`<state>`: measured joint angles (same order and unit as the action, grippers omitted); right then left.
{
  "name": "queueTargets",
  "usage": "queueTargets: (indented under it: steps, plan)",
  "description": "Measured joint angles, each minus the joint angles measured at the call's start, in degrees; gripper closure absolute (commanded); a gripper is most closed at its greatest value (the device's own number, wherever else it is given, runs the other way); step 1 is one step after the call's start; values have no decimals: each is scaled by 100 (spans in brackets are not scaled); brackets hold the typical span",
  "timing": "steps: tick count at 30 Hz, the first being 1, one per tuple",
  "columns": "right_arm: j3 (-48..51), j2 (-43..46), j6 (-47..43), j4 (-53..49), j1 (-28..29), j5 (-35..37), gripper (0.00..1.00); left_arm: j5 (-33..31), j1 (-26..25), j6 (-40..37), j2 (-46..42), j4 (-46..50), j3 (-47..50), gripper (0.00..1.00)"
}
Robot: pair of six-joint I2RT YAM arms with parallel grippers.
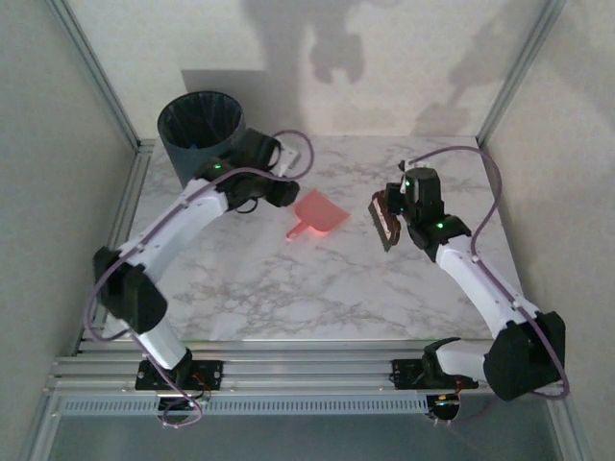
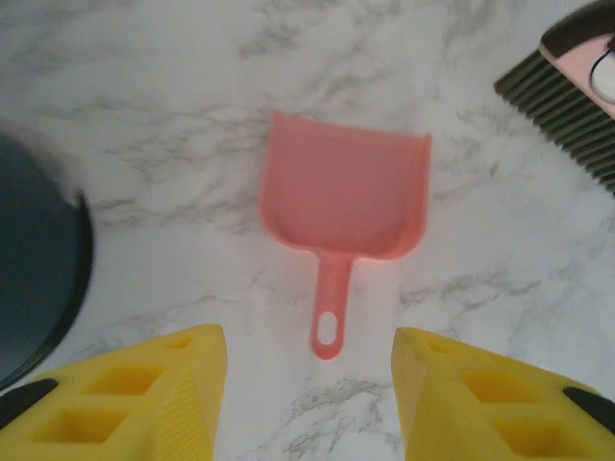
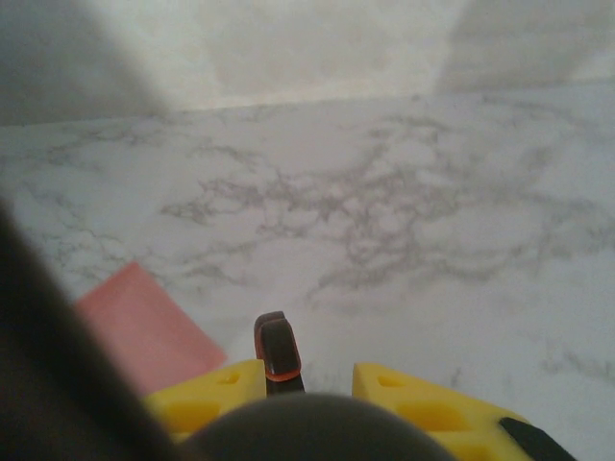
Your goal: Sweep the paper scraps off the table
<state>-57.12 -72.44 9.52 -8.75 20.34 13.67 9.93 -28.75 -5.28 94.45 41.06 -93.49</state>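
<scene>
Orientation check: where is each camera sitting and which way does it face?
Top external: high behind the robot, looking down on the table; left arm and right arm show.
Left wrist: on the left arm, looking down past the open left tool at the dustpan.
Right wrist: low over the table, looking across it past the right tool shut on the brush.
Shared: dustpan in all three.

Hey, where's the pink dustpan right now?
Top view: the pink dustpan lies flat on the table, just left of the brush; left wrist view shows its handle pointing toward the gap between the left fingers.
</scene>
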Motion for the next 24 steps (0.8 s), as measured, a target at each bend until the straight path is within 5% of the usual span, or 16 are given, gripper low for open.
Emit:
queueTargets:
  steps: [12,24]
  plan:
    - [-389,-1818,-1996,1869,542,195,100,-118,876,474,-1615,-855,1792,50]
    - [-492,-2306,-2929,2437,1174,328,100,-341,1049,514,-2293,-1598,2710,50]
